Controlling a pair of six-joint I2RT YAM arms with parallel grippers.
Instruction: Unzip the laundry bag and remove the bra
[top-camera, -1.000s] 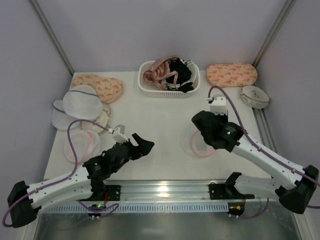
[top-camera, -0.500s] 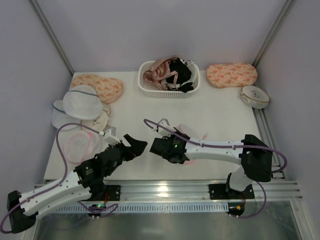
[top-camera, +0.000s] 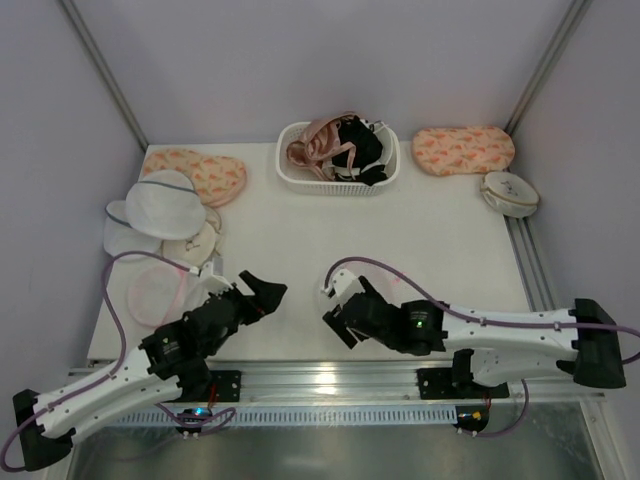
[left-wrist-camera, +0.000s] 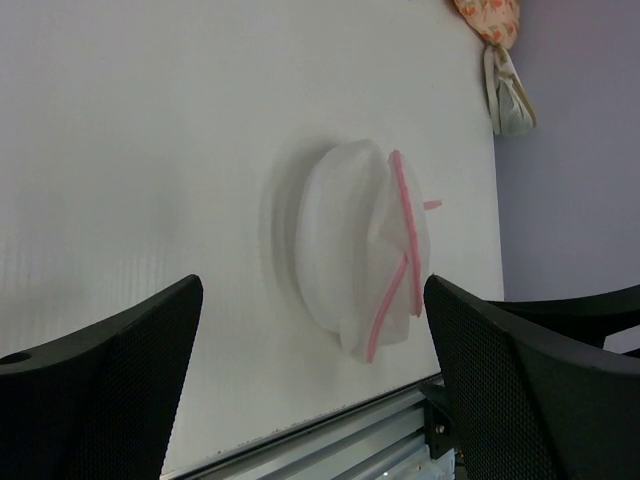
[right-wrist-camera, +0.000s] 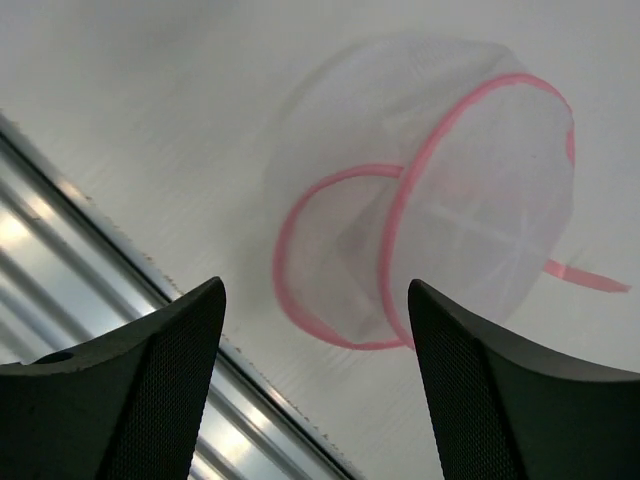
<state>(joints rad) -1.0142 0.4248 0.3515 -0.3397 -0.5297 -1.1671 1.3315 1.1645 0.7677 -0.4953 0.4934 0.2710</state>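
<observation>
Left fingers (left-wrist-camera: 100, 380) and right fingers (right-wrist-camera: 120, 390) both spread wide, gripping nothing. Laundry bag (left-wrist-camera: 350, 250) sits on tabletop (left-wrist-camera: 150, 130) near front edge.

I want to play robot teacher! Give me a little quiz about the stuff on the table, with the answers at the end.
1. Pick one: what colour is the rim of the laundry bag seen from the left wrist? A pink, B grey-blue, C black.
2. Look at the left gripper. True or false: it is shut on the bag.
3. Fill the gap: the white basket at the far side of the table holds pink garments and a ___ one.
Key: 1 A. 2 False: its jaws stand wide open, clear of the bag. 3 black: the black garment.
</observation>
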